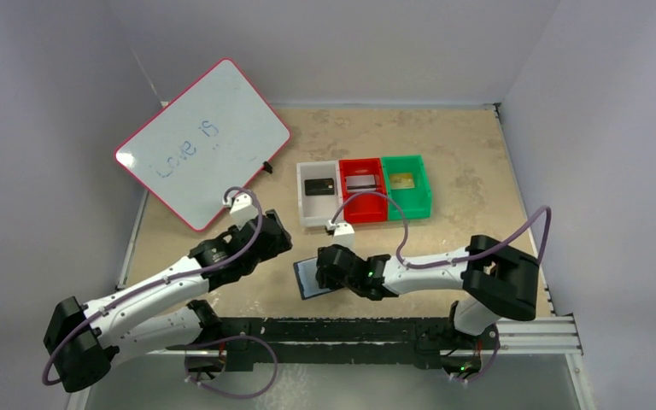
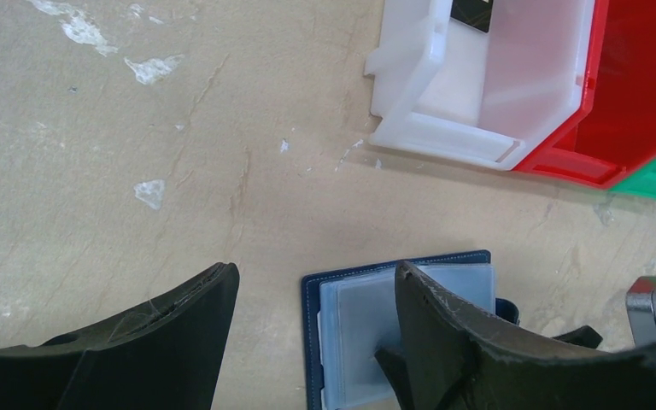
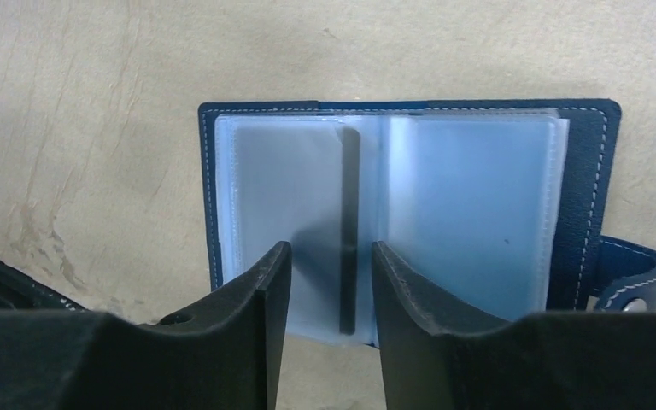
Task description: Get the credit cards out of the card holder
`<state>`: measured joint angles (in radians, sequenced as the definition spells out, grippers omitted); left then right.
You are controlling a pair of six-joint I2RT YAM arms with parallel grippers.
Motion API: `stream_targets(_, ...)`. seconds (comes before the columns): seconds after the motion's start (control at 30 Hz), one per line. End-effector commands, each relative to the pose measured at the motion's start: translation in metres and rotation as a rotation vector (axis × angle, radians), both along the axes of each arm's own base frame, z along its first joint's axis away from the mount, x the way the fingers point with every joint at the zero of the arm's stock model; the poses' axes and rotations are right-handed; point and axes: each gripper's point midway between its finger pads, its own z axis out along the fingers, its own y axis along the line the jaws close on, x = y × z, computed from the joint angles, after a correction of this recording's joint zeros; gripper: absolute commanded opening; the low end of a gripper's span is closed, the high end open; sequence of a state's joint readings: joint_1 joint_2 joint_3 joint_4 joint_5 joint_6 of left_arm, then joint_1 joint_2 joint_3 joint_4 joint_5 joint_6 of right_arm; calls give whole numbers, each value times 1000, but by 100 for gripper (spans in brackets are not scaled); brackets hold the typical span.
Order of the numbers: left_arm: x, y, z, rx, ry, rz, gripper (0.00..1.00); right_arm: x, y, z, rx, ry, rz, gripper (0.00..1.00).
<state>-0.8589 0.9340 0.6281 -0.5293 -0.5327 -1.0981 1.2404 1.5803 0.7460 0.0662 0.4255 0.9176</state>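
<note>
The card holder [image 1: 307, 279] lies open on the table, dark navy with light blue pockets [image 3: 470, 205] and a closing tab [image 3: 632, 273] on its right edge. A whitish card shows in its left pocket. A thin dark strip [image 3: 349, 231] runs along that card. My right gripper [image 3: 331, 256] hovers over the holder's near edge, open, one finger on each side of that strip. My left gripper [image 2: 314, 272] is open just left of the holder [image 2: 350, 316], with nothing between its fingers. The other credit cards lie in bins: black [image 1: 318, 186], silver-grey [image 1: 360, 182], gold [image 1: 401, 180].
A white bin [image 1: 301, 196], a red bin [image 1: 364, 211] and a green bin [image 1: 410, 207] stand in a row behind the holder. A pink-edged whiteboard [image 1: 201, 141] leans at the back left. Side walls enclose the table.
</note>
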Motion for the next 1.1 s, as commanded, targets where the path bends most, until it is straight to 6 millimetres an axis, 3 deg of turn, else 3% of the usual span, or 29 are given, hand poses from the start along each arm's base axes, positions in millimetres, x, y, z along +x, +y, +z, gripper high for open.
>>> stream_targets(0.0,6,-20,12,-67,-27,-49,67,10,1,12,152,44,-52,41)
stream_targets(0.2,3,-43,4,-114,6,-137,67,15,-8,9,243,71,-75,39)
stream_targets(0.43,6,-36,7,-106,-9,-98,67,23,-2,17,127,-23,-34,66)
stream_targets(0.73,5,-7,22,-74,-64,-2,67,14,-5,-7,-144,-75,47,68)
stream_targets(0.97,4,2,25,-61,-76,21,67,7,4,-15,-180,-82,116,68)
stream_targets(1.07,4,3,25,-56,-73,20,67,6,2,-18,-193,-67,85,63)
